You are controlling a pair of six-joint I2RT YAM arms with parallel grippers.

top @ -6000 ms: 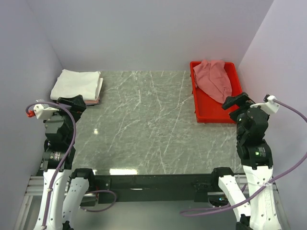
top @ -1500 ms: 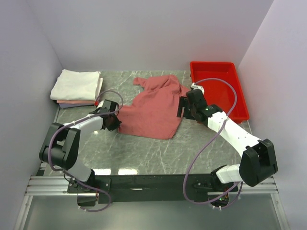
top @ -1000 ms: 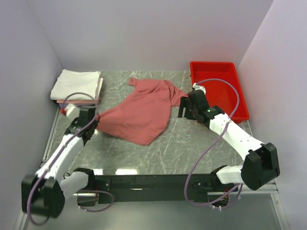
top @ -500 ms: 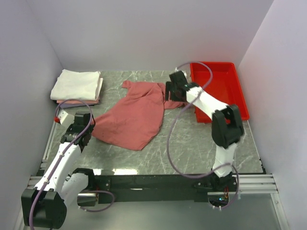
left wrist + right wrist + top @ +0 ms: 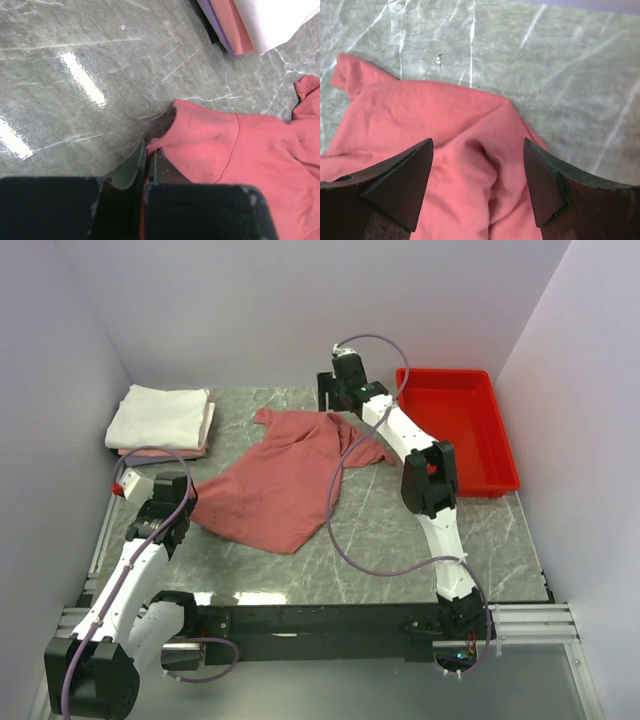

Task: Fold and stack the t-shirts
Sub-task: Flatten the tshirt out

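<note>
Shirt (image 5: 280,480): crumpled on the table (image 5: 460,540); I judge it soft, light, limp.
Left gripper (image 5: 148,152): pinching its near-left corner.
Right gripper (image 5: 477,146): spread above the far edge.
Hold: I'd take corners, hems.

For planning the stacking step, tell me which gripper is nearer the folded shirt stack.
Left. The left gripper, shut on the salmon-red t-shirt's corner, sits just in front of the stack; the right gripper hangs open far across the table, above the shirt.

Left gripper (image 5: 148,152) is held low with jaws pressed together. Right arm (image 5: 400,435) is extended far forward, right gripper (image 5: 477,147) spread wide.
</note>
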